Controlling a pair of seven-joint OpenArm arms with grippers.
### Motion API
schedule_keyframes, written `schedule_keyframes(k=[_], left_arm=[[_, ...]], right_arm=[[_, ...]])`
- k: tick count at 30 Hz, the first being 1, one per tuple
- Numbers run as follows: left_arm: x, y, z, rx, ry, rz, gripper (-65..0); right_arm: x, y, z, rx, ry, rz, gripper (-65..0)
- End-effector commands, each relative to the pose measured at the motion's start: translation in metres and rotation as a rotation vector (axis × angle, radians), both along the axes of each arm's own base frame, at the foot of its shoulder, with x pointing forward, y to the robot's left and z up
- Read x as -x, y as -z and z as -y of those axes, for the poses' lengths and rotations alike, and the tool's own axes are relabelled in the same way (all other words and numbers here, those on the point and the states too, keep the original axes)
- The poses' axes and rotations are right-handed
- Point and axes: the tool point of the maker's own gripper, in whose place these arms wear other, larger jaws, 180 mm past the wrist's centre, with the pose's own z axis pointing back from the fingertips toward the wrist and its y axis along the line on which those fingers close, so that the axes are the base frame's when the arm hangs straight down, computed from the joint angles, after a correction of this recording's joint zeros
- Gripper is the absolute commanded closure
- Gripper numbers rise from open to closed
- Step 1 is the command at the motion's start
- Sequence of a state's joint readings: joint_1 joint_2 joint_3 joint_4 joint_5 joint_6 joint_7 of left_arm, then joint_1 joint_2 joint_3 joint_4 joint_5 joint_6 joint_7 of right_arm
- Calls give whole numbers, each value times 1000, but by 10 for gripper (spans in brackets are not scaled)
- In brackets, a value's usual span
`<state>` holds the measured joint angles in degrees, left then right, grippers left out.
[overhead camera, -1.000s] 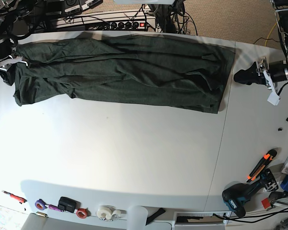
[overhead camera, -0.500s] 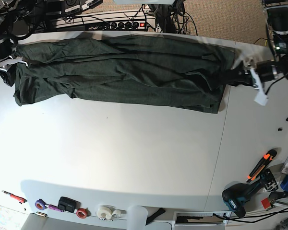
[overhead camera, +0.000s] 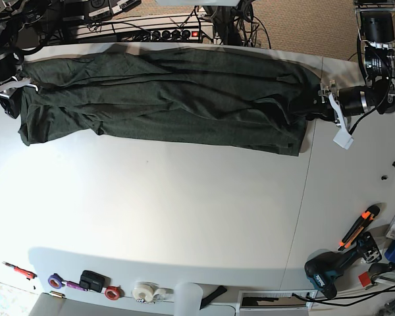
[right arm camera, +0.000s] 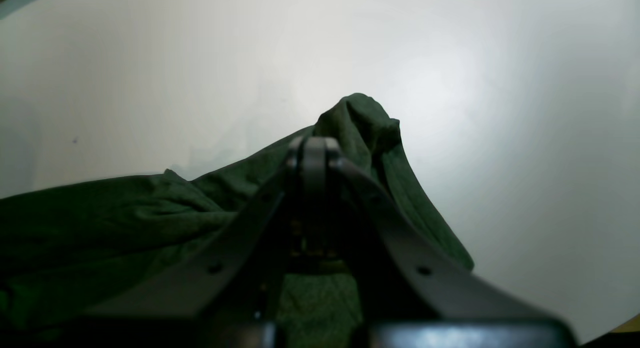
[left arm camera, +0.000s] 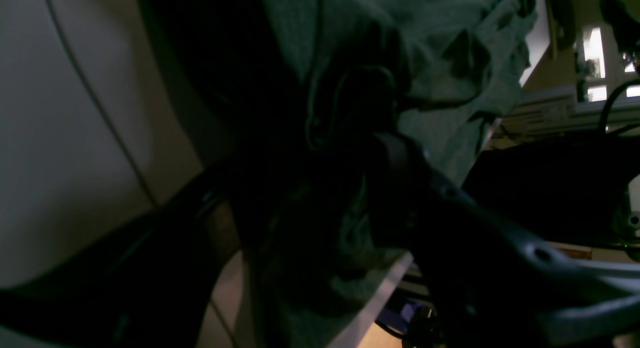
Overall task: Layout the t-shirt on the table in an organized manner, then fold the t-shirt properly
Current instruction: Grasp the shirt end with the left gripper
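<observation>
The right tool (right arm camera: 314, 153) is shut and empty above a bunched corner of the t-shirt (overhead camera: 164, 99), at the end lying toward the base view's left; its two tips meet with green cloth lying below them. The left tool (overhead camera: 314, 105) reaches in at the opposite end, jaws part open, its tips over the edge of the cloth there; the left wrist view is too dark to tell whether it has hold of any fabric. The t-shirt lies stretched lengthwise along the far side of the table (overhead camera: 184, 210), wrinkled, with long creases running across it.
</observation>
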<state>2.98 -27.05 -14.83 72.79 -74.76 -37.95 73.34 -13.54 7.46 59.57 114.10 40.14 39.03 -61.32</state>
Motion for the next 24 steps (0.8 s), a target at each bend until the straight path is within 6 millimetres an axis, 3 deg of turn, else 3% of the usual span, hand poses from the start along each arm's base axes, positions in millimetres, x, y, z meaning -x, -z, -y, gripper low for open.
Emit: schedule_keyframes(k=[1,10,13,17,20,24], left_arm=[[10,14,-7,-83,33,-57,-309],[13,20,10,-67,40,-66,-309],[13,22,10,-69,28,-80,-223],[7,19,10,-58,5,-54,0],[-1,10,14,-3,-26,-24,0],[-9,-24,31,178,-6,74,0]], right_arm=[[-4,-15,1,29,-15,44,0],[-4,-15,1,29,-15,44,0],[-4,-15,1,29,-15,44,0],[-4,-15,1,29,-15,44,0],[-4,-15,1,29,-15,43,0],[-4,-15,1,28,-15,44,0]])
